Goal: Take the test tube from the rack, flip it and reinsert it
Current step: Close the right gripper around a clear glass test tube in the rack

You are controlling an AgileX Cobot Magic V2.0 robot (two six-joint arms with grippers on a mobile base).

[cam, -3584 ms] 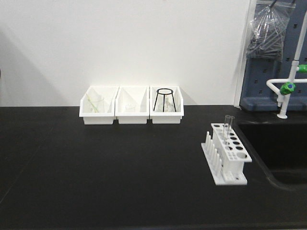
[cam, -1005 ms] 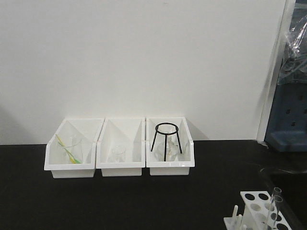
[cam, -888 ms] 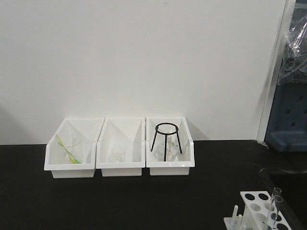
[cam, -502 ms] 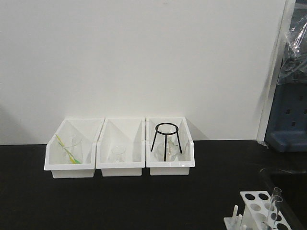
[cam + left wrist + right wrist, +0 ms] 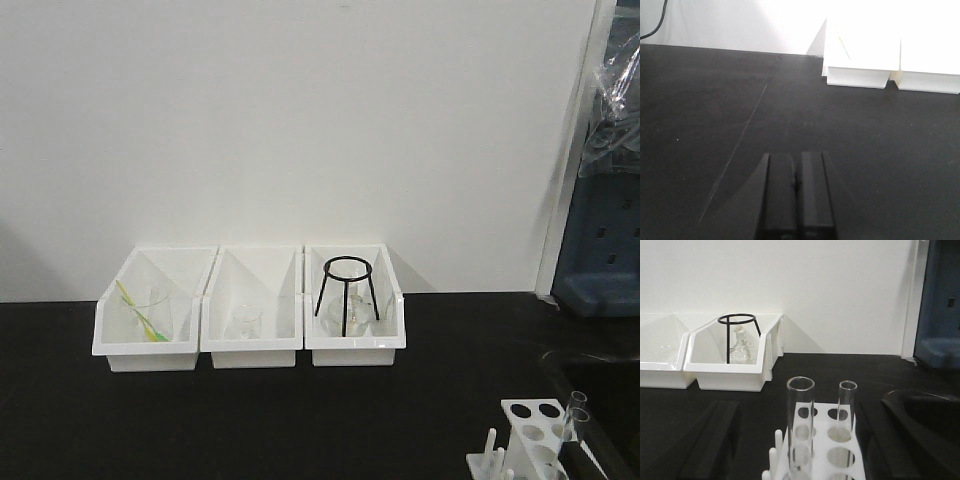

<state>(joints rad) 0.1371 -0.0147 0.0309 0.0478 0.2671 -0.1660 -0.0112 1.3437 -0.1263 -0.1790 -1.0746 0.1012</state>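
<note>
Matte black tabletop fills the lower part of the front view and meets a plain white wall at the far edge. In the left wrist view, a faint pale scratch runs along the dark surface. The left pincer hangs over bare tabletop with its two dark fingers pressed together and nothing between them.

Three white bins stand side by side against the wall, touching one another. The left bin holds a clear beaker with a yellow-green stick leaning in it. The middle bin holds a small clear beaker. The right bin holds a black ring tripod with a clear flask under it.

Nearer and to the right, the rack sits on the tabletop at the lower edge of the front view, its short white pegs on its left side. In the right wrist view, the test tube stands upright in a hole of the rack, open rim up. A second tube stands upright a little farther back and to the right. The right pincer is spread wide, its blurred dark fingers on either side of the rack and gripping nothing.

Right of the rack, a dark sink basin is sunk into the tabletop. A blue-grey pegboard panel rises by the far right wall, with a clear plastic bag hanging on it.
</note>
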